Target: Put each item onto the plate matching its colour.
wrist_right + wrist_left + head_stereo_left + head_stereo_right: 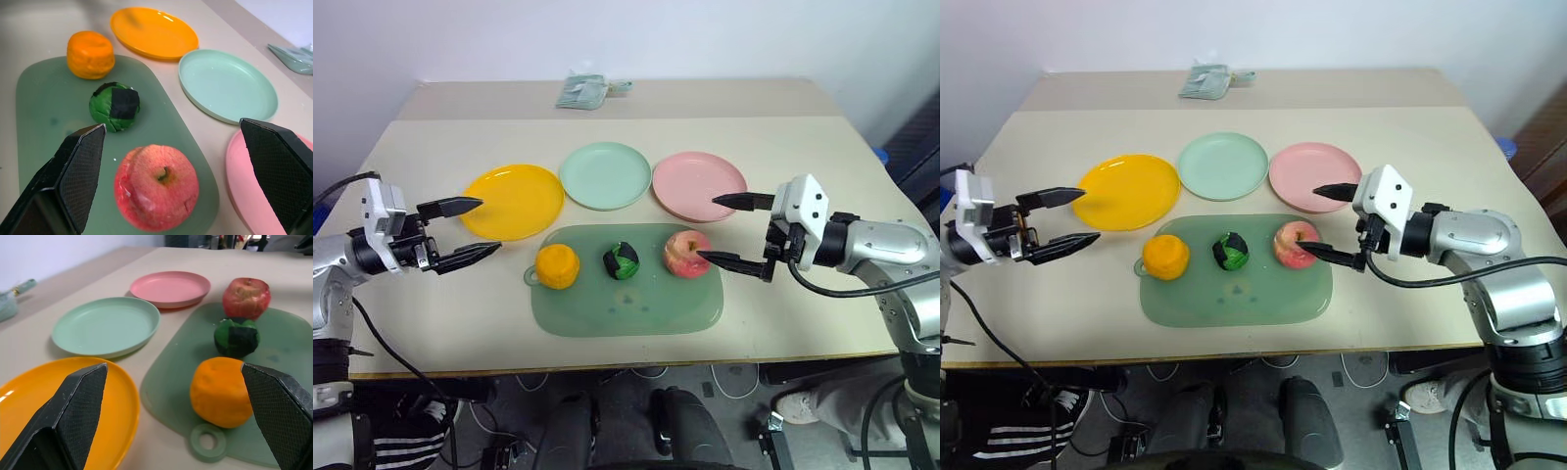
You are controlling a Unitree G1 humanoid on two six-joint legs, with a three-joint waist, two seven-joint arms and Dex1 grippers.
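On the green mat [626, 304] sit an orange fruit [557, 265], a dark green-and-black lump [621, 260] and a red-pink apple [686, 253], in a row from left to right. Behind the mat lie three bare plates: yellow-orange [514, 201], mint green [605, 175] and pink [699, 185]. My left gripper [473, 230] hovers open over the table left of the mat, pointing toward the orange fruit [218, 390]. Just right of the apple [156, 187], my right gripper [729, 231] is open, with its lower fingertip close to the fruit.
A folded pale green cloth [584, 91] lies at the far edge of the beige table [803, 147]. A seam crosses the tabletop behind the plates. Cables hang below the table's front edge.
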